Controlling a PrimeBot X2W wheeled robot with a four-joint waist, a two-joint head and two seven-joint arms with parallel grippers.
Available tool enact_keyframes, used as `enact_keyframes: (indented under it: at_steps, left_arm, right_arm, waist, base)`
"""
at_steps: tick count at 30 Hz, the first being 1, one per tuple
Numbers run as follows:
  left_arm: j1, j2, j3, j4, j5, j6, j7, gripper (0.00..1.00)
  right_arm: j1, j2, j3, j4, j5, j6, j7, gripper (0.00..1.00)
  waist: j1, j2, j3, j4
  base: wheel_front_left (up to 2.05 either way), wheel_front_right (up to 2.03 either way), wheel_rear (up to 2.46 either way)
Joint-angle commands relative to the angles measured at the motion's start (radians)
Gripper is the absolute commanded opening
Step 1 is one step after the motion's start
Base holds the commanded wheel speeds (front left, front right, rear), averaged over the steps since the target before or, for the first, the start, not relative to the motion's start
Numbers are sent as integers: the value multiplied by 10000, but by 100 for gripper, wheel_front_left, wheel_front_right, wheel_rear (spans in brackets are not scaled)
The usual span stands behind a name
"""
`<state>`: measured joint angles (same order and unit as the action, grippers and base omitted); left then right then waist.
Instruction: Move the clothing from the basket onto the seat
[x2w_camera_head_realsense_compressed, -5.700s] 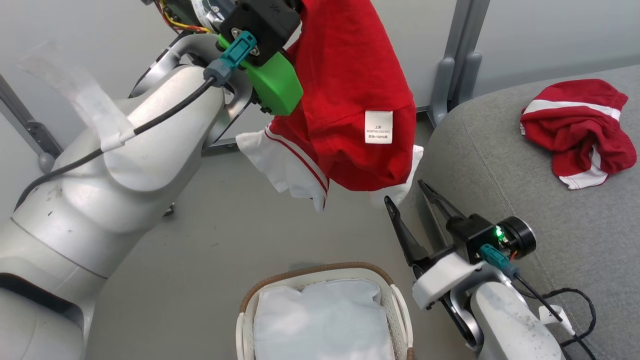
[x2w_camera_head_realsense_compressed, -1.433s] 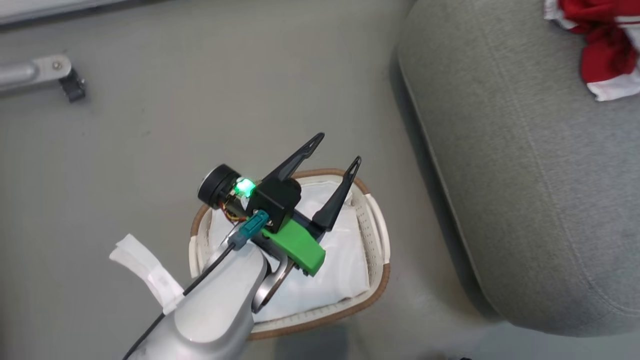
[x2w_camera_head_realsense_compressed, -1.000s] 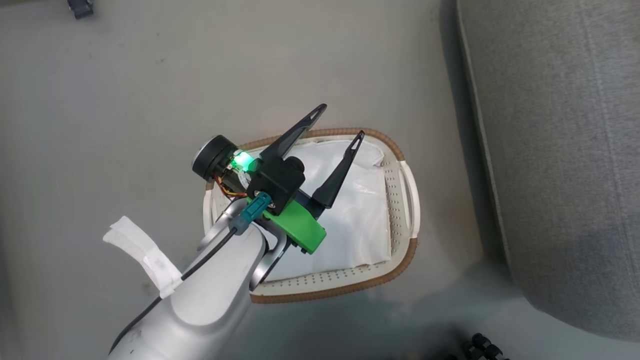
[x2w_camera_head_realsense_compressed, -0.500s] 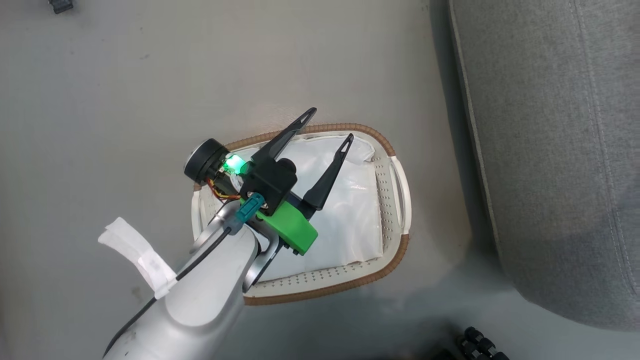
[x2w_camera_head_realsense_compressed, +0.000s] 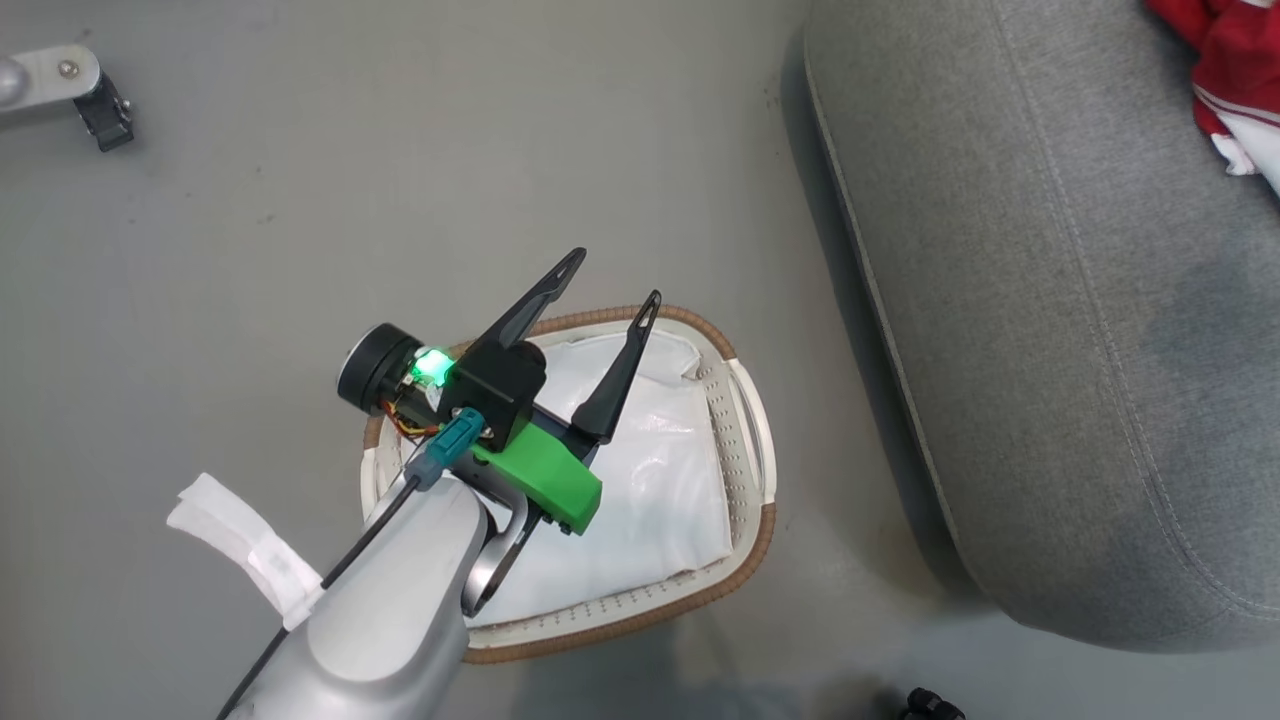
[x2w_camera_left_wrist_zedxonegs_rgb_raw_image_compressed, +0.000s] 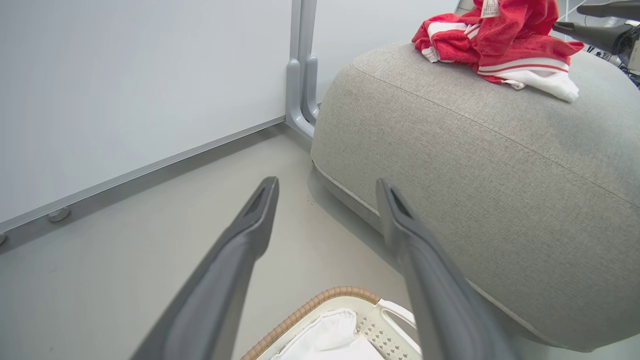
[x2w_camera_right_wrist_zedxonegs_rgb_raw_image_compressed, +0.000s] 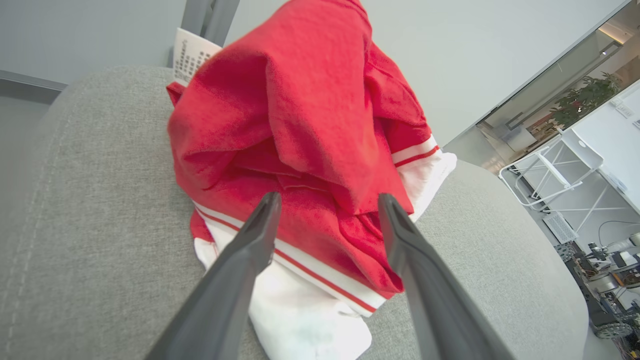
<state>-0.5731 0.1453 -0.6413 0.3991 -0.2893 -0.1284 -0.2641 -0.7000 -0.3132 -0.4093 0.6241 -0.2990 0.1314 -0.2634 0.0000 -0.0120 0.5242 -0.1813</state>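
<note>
The basket (x2w_camera_head_realsense_compressed: 742, 560) stands on the floor with a white liner sheet (x2w_camera_head_realsense_compressed: 660, 480) inside it. My left gripper (x2w_camera_head_realsense_compressed: 613, 278) hovers above it, open and empty; in the left wrist view its fingers (x2w_camera_left_wrist_zedxonegs_rgb_raw_image_compressed: 326, 184) point past the basket rim (x2w_camera_left_wrist_zedxonegs_rgb_raw_image_compressed: 320, 302) toward the seat (x2w_camera_left_wrist_zedxonegs_rgb_raw_image_compressed: 475, 165). The clothing (x2w_camera_right_wrist_zedxonegs_rgb_raw_image_compressed: 300, 125) is a red and white heap on the seat (x2w_camera_right_wrist_zedxonegs_rgb_raw_image_compressed: 100, 200). My right gripper (x2w_camera_right_wrist_zedxonegs_rgb_raw_image_compressed: 328, 197) is open just above that heap, gripping nothing. The heap's edge (x2w_camera_head_realsense_compressed: 1240, 60) shows at the top right of the head view, on the seat (x2w_camera_head_realsense_compressed: 1050, 350).
A metal foot with a black caster (x2w_camera_head_realsense_compressed: 70, 85) sits on the floor at the far left. A grey post (x2w_camera_left_wrist_zedxonegs_rgb_raw_image_compressed: 300, 75) and a wall panel stand behind the seat. Bare floor lies between the basket and the seat.
The head camera has swung, shifting the whole picture. My left gripper stays open over the basket. The red garment it held high seconds ago now lies on the seat.
</note>
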Motion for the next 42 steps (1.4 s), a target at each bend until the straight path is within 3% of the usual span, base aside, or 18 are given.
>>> enact_keyframes:
  at_steps: [1,12,24,33,42]
  left_arm:
    - [225,6,172,9,-85,41,-4,100]
    - [1259,-348,1415,-166,-393,188,-4,100]
    - [2379,-697,3294,-375,-444,438,-2,100]
    - [3454,-866,4672,-665,-332,661,-2,100]
    - [4908,-936,5422,-1286,-296,647,0,100]
  right_arm:
    - [312,54,131,-124,174,-16,-19,100]
    - [236,133,921,-583,970,-15,-19,100]
    - [220,1522,1749,-450,1773,-15,-20,100]
    - [1403,2449,2444,-1190,2505,-15,-20,100]
    - [3249,2600,3373,-2129,3751,-15,-20,100]
  waist:
    - [0,120,-563,-227]
    - [0,120,-2000,143]
    - [0,120,-3052,1079]
    - [0,120,-3450,1462]
    - [0,120,-3916,1657]
  base:
    - [0,0,0]
    - [0,0,0]
    - [0,0,0]
    - [0,0,0]
    - [0,0,0]
